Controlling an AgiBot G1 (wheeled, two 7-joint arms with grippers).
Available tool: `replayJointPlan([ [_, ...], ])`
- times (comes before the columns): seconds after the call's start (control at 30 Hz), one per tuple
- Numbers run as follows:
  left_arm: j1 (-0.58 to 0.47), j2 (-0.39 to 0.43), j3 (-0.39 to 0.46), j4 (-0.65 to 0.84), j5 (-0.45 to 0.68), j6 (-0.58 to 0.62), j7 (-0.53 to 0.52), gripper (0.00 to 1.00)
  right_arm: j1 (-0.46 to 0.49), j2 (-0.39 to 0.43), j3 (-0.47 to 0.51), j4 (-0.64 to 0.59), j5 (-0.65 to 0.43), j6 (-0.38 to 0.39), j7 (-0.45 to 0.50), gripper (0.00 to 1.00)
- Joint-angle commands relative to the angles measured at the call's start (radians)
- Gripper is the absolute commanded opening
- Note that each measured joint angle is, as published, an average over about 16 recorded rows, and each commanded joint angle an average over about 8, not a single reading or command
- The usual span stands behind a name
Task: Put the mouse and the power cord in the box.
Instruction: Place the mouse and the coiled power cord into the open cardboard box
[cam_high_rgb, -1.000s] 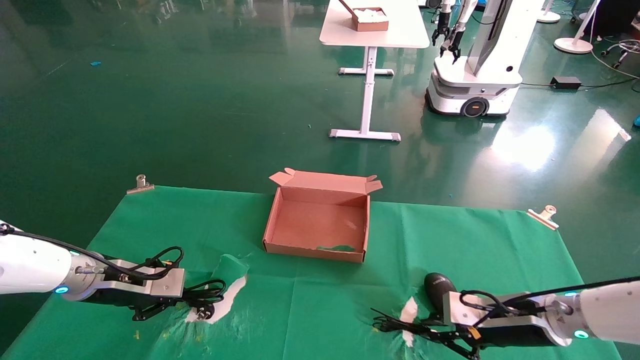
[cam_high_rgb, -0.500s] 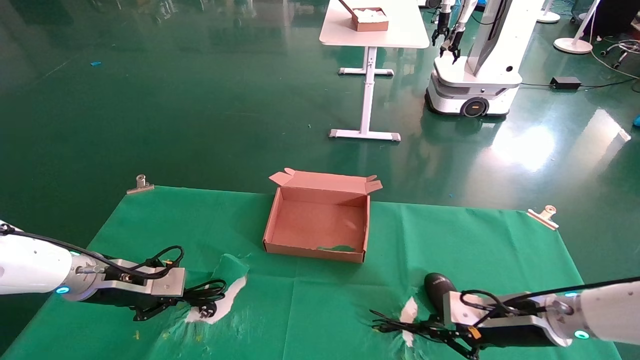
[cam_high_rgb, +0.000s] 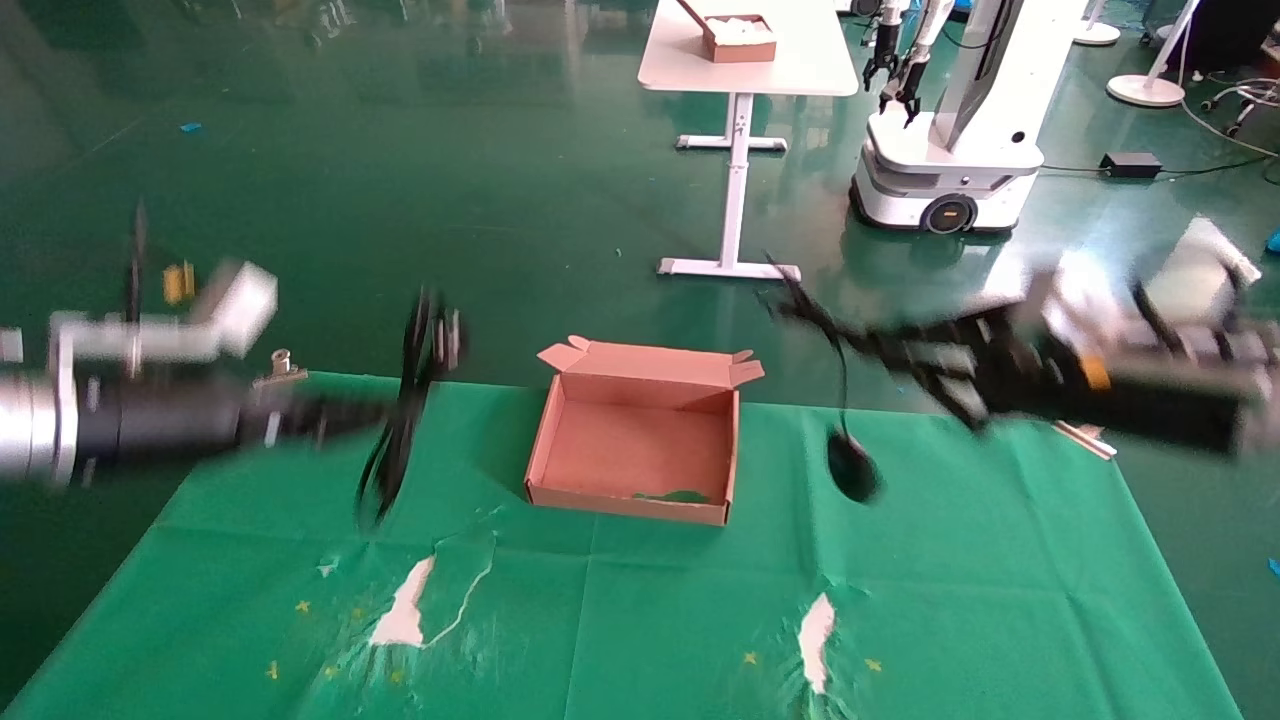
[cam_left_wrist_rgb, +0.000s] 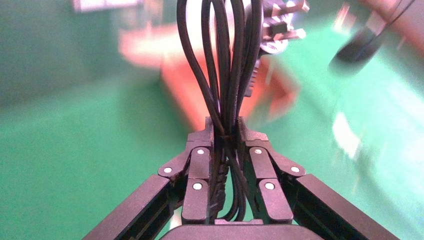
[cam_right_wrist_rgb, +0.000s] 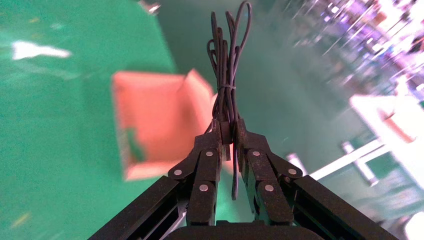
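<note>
The open pinkish-brown box sits mid-table on the green cloth. My left gripper is raised left of the box and shut on the looped power cord, which dangles above the cloth. In the left wrist view the left gripper clamps the power cord, its pronged plug past the loops. My right gripper is raised right of the box, shut on the mouse's bundled cable. The mouse hangs from it just right of the box. The right wrist view shows the right gripper pinching that cable beside the box.
Two white tears mark the green cloth near its front. A metal clip holds its far left corner. Beyond the table stand a white desk and another robot on the green floor.
Both arms have swung up from the table's near edge. The power cord and the mouse have left the cloth and now hang in the air beside the box.
</note>
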Motion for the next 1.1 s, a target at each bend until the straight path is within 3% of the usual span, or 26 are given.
replayJointPlan([
  [0.03, -0.041, 0.011, -0.025, -0.011, -0.036, 0.004, -0.052, 0.0, 0.047, -0.021, -0.004, 0.041, -0.009, 0.023, 0.031, 0.0],
  [0.23, -0.102, 0.035, -0.046, -0.057, -0.072, -0.078, -0.111, 0.0, 0.07, -0.199, -0.024, -0.038, -0.037, 0.166, 0.032, 0.0],
  [0.43, -0.108, -0.008, -0.063, -0.079, -0.096, -0.051, -0.125, 0.0, 0.02, -0.341, -0.028, -0.156, -0.048, 0.444, 0.011, 0.0],
  [0.47, -0.104, -0.018, -0.063, -0.081, -0.097, -0.039, -0.123, 0.0, 0.01, -0.357, -0.029, -0.164, -0.05, 0.478, 0.009, 0.04],
  [0.53, -0.093, -0.037, -0.058, -0.087, -0.088, -0.016, -0.115, 0.0, -0.008, -0.38, -0.033, -0.167, -0.054, 0.516, 0.011, 0.27],
  [0.7, -0.066, -0.061, -0.024, -0.108, -0.04, 0.0, -0.085, 0.0, -0.038, -0.393, -0.05, -0.142, -0.063, 0.495, 0.037, 0.9],
  [0.73, -0.062, -0.06, -0.017, -0.114, -0.03, -0.002, -0.077, 0.0, -0.04, -0.393, -0.053, -0.136, -0.063, 0.488, 0.044, 0.98],
  [0.93, -0.047, -0.012, 0.026, -0.161, 0.032, -0.059, -0.01, 0.0, -0.043, -0.388, -0.054, -0.111, -0.04, 0.47, 0.061, 1.0],
  [1.1, -0.011, 0.099, 0.062, -0.18, 0.086, -0.218, 0.04, 0.0, -0.026, -0.366, -0.052, -0.117, -0.027, 0.478, 0.026, 1.0],
])
